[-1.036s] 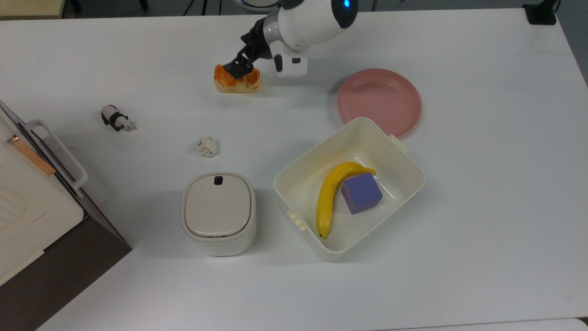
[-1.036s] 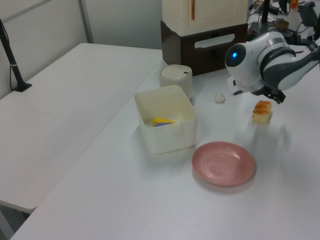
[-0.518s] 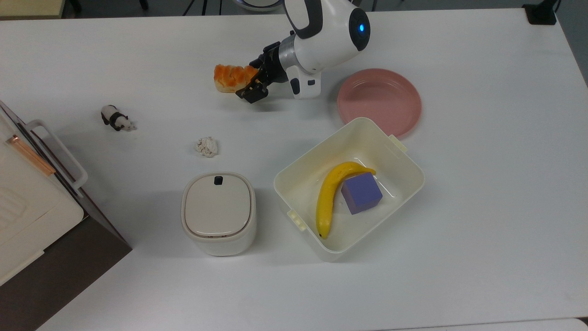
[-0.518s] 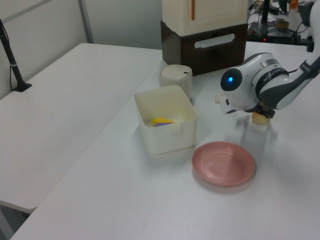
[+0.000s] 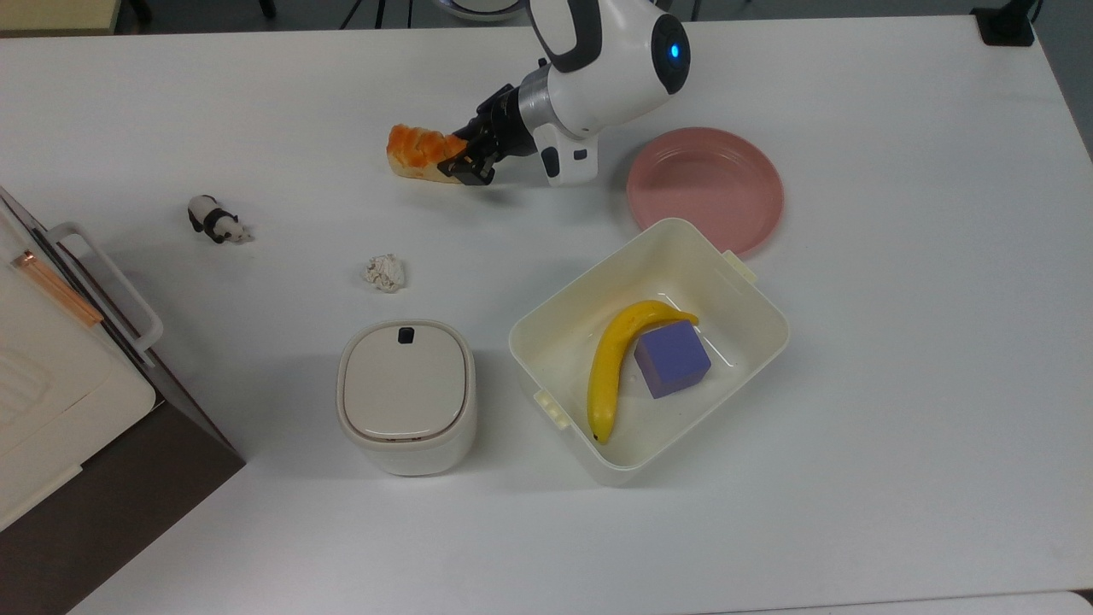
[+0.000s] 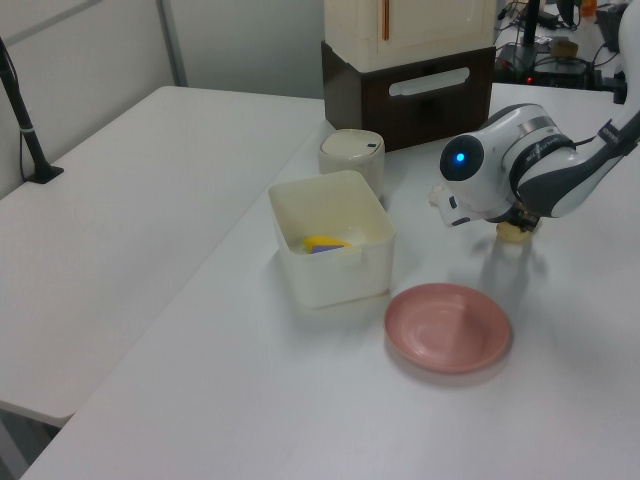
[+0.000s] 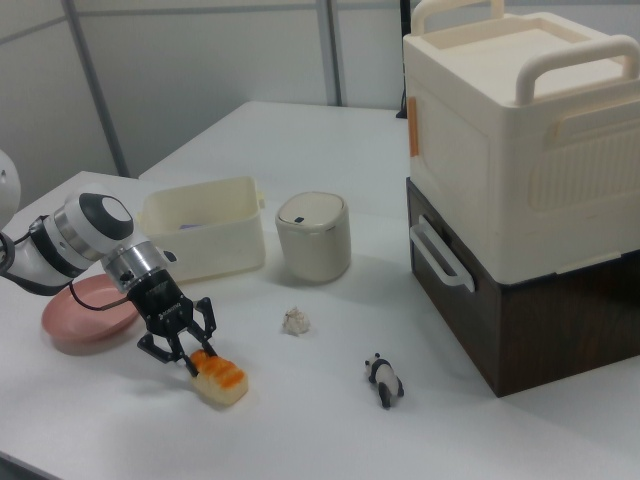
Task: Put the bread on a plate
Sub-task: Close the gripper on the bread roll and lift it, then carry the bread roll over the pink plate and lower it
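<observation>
Two white tables are seen, one bearing one stacked cream and brown cabinet (image 7: 520, 180), one cream bin (image 5: 751, 342) with one banana (image 5: 610, 363) and one purple cube (image 5: 672, 359) inside, one lidded cream canister (image 5: 406, 395), one pink plate (image 5: 705, 188), one bread (image 5: 417, 152), one paper ball (image 5: 383, 272) and one panda figure (image 5: 217, 220). The bread is found on the table well apart from the plate, on the top view's left of it, with the gripper (image 5: 461, 164) set at its end and the fingers (image 7: 160, 347) closed on it. Pale partition walls are seen behind the table in the right view
</observation>
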Robot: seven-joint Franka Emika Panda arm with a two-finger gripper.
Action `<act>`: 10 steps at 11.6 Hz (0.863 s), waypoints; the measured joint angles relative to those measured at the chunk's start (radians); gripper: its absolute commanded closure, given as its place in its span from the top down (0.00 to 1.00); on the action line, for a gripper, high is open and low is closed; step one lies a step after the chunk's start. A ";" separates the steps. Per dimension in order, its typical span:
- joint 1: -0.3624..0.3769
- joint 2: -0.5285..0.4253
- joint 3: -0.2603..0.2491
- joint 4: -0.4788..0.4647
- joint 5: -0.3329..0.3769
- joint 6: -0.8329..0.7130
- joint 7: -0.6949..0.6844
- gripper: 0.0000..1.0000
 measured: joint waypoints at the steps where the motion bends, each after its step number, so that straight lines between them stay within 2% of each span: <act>1: 0.000 0.000 0.000 0.000 -0.003 0.000 -0.009 0.29; 4: 0.000 0.000 0.000 0.002 -0.004 0.000 -0.019 0.29; 6: 0.000 -0.008 0.000 0.035 -0.003 -0.001 -0.015 0.29; 10: 0.003 -0.085 0.018 0.210 0.183 -0.119 -0.021 0.27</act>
